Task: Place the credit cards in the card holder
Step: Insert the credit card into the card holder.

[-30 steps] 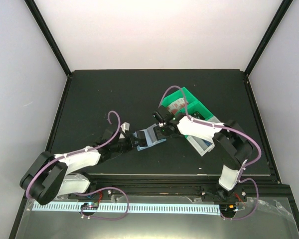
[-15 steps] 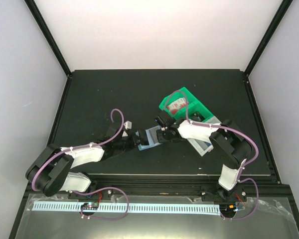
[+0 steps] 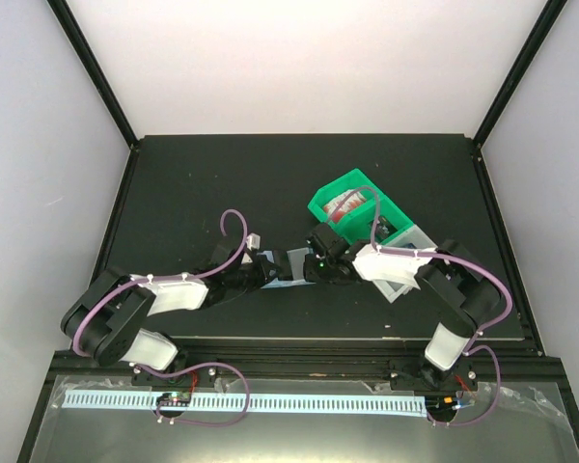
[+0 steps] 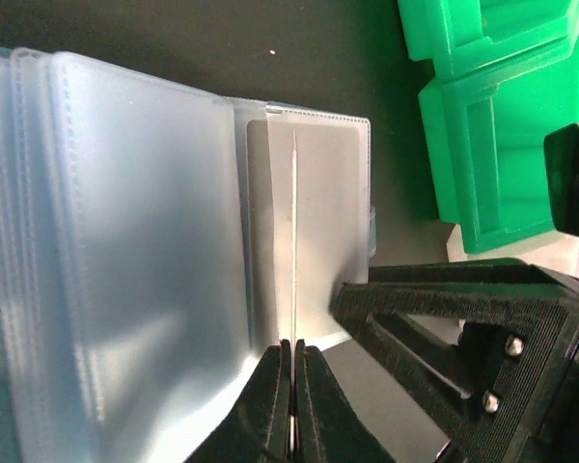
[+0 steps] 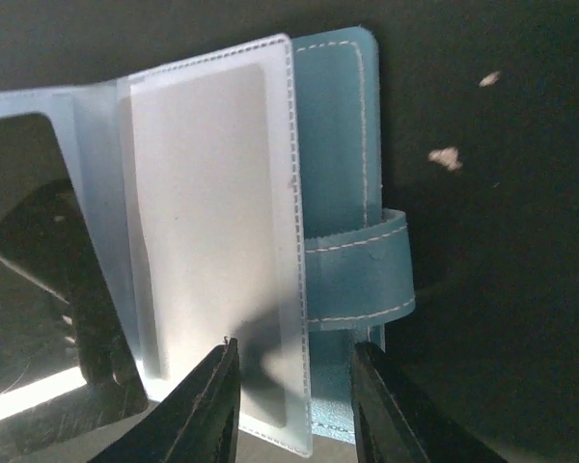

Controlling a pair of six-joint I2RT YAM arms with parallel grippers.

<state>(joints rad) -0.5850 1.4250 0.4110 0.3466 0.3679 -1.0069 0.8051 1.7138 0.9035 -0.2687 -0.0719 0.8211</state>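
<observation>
Card holder (image 5: pixel 338 145) lies between the right hand's (image 5: pixel 294 347) fingers.

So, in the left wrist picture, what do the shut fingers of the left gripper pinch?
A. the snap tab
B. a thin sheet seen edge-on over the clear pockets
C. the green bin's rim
B: the left gripper is shut on a thin sheet standing edge-on over the clear pockets, apart from the green bin; card or pocket leaf, I cannot tell.
</observation>
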